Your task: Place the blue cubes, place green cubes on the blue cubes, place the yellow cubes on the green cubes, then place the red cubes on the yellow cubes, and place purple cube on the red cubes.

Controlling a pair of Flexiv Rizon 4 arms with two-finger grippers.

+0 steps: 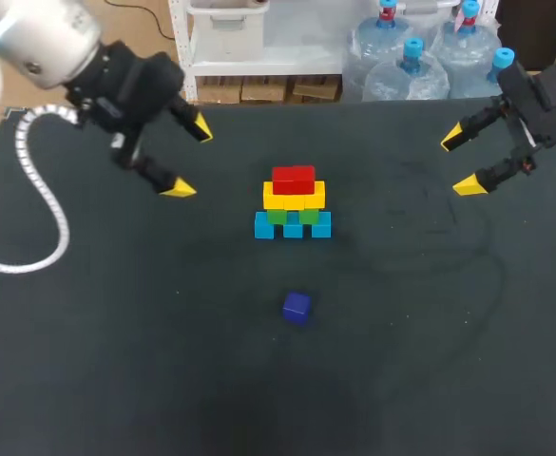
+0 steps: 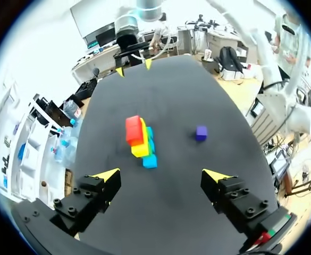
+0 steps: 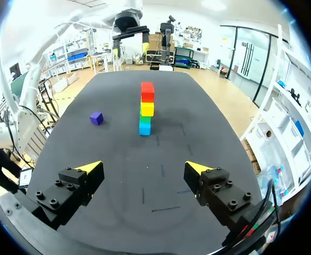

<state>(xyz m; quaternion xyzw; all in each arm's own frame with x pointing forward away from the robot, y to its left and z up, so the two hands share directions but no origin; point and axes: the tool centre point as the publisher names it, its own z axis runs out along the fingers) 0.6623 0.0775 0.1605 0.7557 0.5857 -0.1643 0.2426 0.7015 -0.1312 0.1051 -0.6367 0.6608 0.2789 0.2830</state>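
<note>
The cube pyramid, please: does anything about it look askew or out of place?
Nothing stands out: the pyramid stands upright with its layers centred. The purple cube lies apart from it, not yet on top.

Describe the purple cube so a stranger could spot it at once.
On the black table, find the coloured stack in the middle. The purple cube sits alone on the robot's side of it. It is the only loose cube, touching nothing.

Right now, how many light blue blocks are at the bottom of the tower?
3, in one row at the bottom: the left blue cube, the middle blue cube and the right blue cube. Others may hide behind them.
</note>
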